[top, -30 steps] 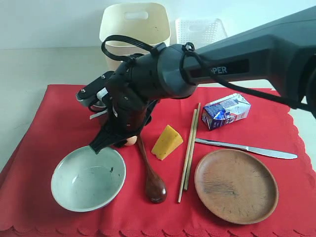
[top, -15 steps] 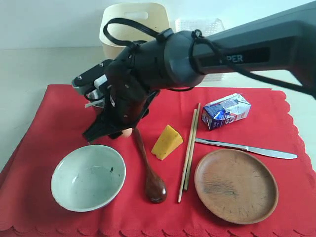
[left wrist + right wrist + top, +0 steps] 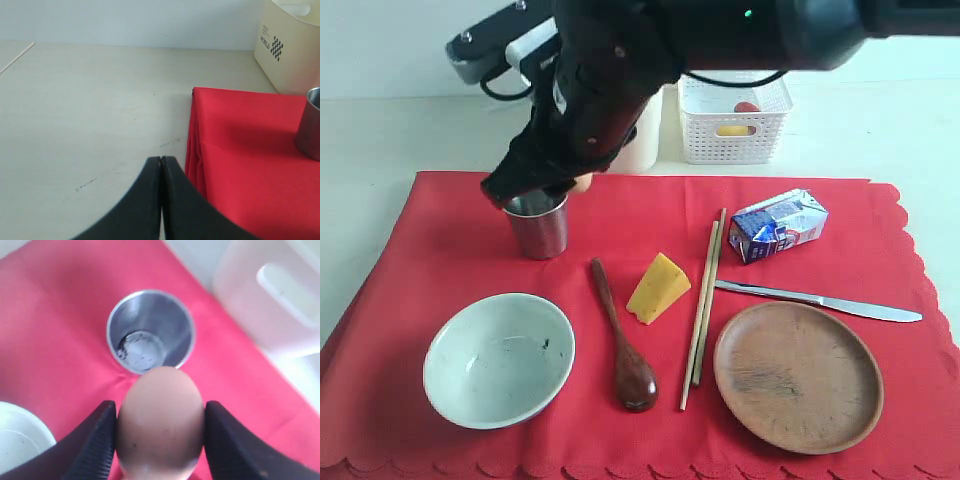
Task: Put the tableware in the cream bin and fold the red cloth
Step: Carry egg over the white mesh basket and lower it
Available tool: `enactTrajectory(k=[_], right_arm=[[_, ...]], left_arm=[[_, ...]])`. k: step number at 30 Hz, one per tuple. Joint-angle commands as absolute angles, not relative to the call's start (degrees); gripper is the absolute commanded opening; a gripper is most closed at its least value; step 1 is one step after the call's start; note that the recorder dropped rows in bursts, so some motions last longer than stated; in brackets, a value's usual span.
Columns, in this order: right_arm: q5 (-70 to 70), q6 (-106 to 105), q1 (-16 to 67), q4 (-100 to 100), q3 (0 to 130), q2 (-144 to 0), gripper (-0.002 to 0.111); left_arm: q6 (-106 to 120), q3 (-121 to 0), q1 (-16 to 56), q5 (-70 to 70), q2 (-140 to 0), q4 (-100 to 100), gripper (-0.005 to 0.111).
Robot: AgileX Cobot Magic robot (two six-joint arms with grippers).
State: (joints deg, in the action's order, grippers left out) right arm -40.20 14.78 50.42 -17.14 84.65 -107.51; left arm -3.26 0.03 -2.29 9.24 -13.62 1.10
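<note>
- Clasped a smooth brown egg (image 3: 160, 415) in the right gripper (image 3: 160, 440), just above the round steel cup (image 3: 537, 228).
- Pinched the left gripper (image 3: 161, 165) fully together beside the bright red fabric cloth (image 3: 245, 160).

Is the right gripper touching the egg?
Touching. The right wrist view shows the right gripper with fingers pressed against the egg on both sides, no gap.

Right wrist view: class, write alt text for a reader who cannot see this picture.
The right gripper holds a brown egg between its black jaws. Behind the egg an empty steel cup stands upright on the red cloth, with the cream bin blurred beside the cloth.
</note>
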Motion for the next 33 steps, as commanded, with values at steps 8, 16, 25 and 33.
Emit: enactTrajectory(k=[8, 16, 25, 33], right_arm=[[-40.8, 14.6, 47.4, -21.7, 84.9, -100.4, 0.0], [-40.5, 14.6, 42.0, -23.2, 84.9, -100.3, 0.0], [-37.1, 14.6, 32.4, -23.4, 84.9, -100.9, 0.0], [-32.8, 14.6, 25.8, -23.4, 84.9, -105.2, 0.0]], left_arm=[[-3.3, 0.0, -2.2, 8.9, -14.1, 0.8, 0.001], [-3.3, 0.0, -2.2, 8.9, -14.1, 0.8, 0.001], [-3.3, 0.0, -2.2, 8.9, -14.1, 0.8, 0.001], [-3.3, 0.0, -2.2, 8.9, -14.1, 0.8, 0.001]])
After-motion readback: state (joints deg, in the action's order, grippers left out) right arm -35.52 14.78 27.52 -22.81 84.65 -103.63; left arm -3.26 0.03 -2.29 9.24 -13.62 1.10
